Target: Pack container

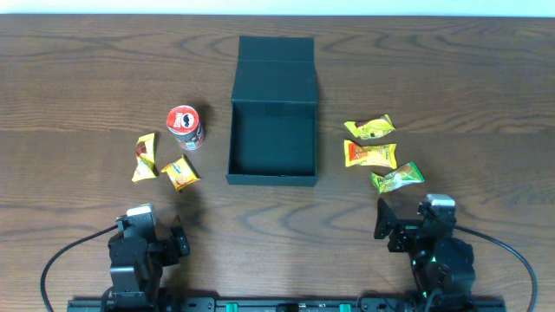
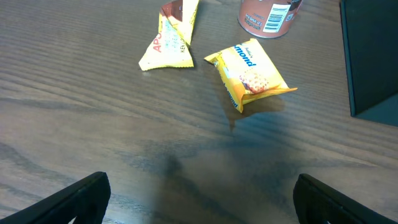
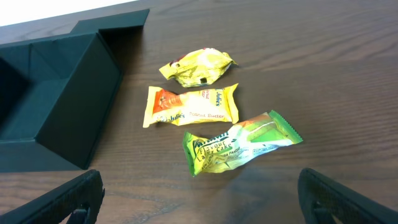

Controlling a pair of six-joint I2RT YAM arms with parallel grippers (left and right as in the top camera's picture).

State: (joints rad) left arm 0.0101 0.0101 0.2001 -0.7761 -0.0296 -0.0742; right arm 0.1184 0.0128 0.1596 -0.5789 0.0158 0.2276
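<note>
The dark teal container [image 1: 237,139] stands open at the table's middle, its flap lid folded back; its corner shows in the left wrist view [image 2: 370,62] and its side in the right wrist view [image 3: 68,93]. Left of it lie a small red can [image 1: 185,126] [image 2: 264,15] and two yellow packets [image 1: 144,158] [image 1: 180,172] [image 2: 252,73] [image 2: 169,37]. Right of it lie a yellow packet [image 1: 369,129] [image 3: 198,66], a yellow-orange packet [image 1: 370,155] [image 3: 193,104] and a green packet [image 1: 398,178] [image 3: 239,141]. My left gripper [image 2: 202,199] and right gripper [image 3: 202,196] are open and empty near the front edge.
The wooden table [image 1: 87,78] stretches bare behind and beside the objects. Black cables [image 1: 61,260] curve from both grippers at the front edge.
</note>
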